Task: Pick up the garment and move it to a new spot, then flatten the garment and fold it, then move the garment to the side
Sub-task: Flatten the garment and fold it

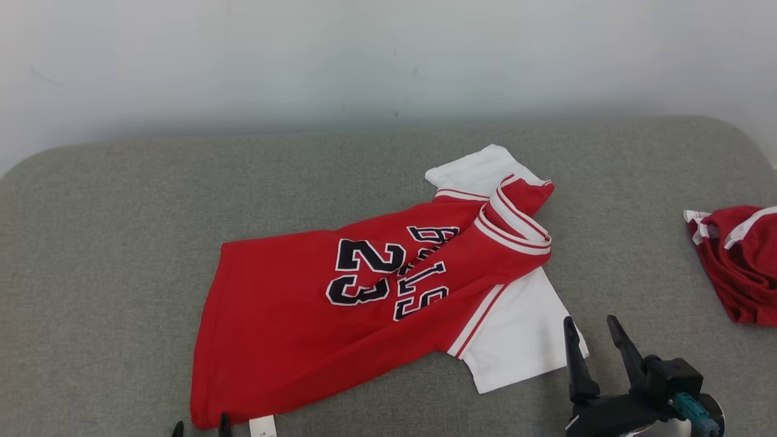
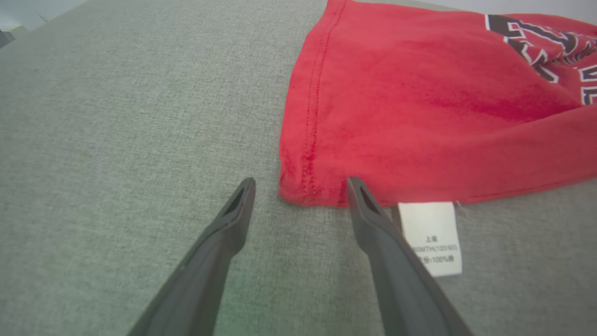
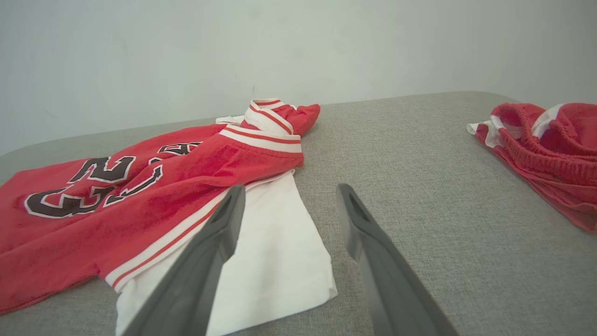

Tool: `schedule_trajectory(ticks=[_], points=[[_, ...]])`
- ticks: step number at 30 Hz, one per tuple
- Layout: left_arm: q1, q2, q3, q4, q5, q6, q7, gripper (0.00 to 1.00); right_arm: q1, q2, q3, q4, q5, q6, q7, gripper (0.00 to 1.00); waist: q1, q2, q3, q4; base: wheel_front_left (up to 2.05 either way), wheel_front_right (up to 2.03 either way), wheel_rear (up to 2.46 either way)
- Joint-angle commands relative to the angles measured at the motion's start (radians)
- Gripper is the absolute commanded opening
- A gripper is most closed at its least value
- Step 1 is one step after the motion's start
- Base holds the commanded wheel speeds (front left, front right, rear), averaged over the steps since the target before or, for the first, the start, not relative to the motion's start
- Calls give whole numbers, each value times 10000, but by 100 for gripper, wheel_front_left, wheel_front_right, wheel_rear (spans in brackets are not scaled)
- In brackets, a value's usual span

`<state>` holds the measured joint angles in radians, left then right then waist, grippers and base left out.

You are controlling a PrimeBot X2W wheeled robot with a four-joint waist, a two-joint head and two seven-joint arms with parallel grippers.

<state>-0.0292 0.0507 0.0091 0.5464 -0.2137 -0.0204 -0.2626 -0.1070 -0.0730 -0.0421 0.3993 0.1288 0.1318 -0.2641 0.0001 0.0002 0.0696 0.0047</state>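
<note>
The garment (image 1: 315, 321) is a red jersey with white sleeves and black "23" lettering, lying crumpled across the middle of the grey surface. It also appears as red cloth (image 2: 419, 116) in the left wrist view and as red and white cloth (image 3: 140, 205) in the right wrist view. My left gripper (image 2: 301, 186) is open just in front of the jersey's near hem corner, beside its white care label (image 2: 431, 238); its fingertips (image 1: 224, 423) peek up at the bottom edge. My right gripper (image 1: 592, 328) stands open with nothing in it, beside the white sleeve (image 1: 516, 340).
A second red and white garment (image 1: 737, 261) lies bunched at the right edge of the grey padded surface (image 1: 121, 243); the right wrist view shows this bunched garment (image 3: 545, 149) too. A pale wall (image 1: 364, 54) rises behind the surface.
</note>
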Motion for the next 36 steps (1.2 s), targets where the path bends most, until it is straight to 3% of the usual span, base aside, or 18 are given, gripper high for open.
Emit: schedule_trajectory(ticks=[1,13,31,32,33,35,36], points=[[-206,-8,-21,13,-57,75,-30,100,-97,-65,-21,-16,52,-21,5,100,-1,-2,230,-45,0,0,0],[-524,-5,-14,352,-409,284,-29,100,-390,-108,-461,905,-316,-21,5,100,-1,-2,524,-146,0,0,0],[-728,-12,-408,415,-274,118,-23,100,-1200,-49,-374,3157,-375,-21,19,100,-1,-2,761,77,0,0,0],[-736,-12,-447,435,-248,83,-23,100,-1255,-66,-360,3260,-391,-21,20,96,-1,-2,766,92,0,0,0],[-742,-12,-473,454,-246,37,-23,85,-1272,-76,-349,3379,-414,-21,23,83,-1,-2,765,106,0,0,0],[-727,-12,-520,526,-259,-30,-23,31,-1314,-96,-291,3580,-458,-21,33,42,-1,-2,744,126,0,0,0],[-704,-12,-571,621,-308,-108,-20,0,-1337,-97,-277,3641,-459,-21,36,8,-1,-2,728,132,0,0,0]])
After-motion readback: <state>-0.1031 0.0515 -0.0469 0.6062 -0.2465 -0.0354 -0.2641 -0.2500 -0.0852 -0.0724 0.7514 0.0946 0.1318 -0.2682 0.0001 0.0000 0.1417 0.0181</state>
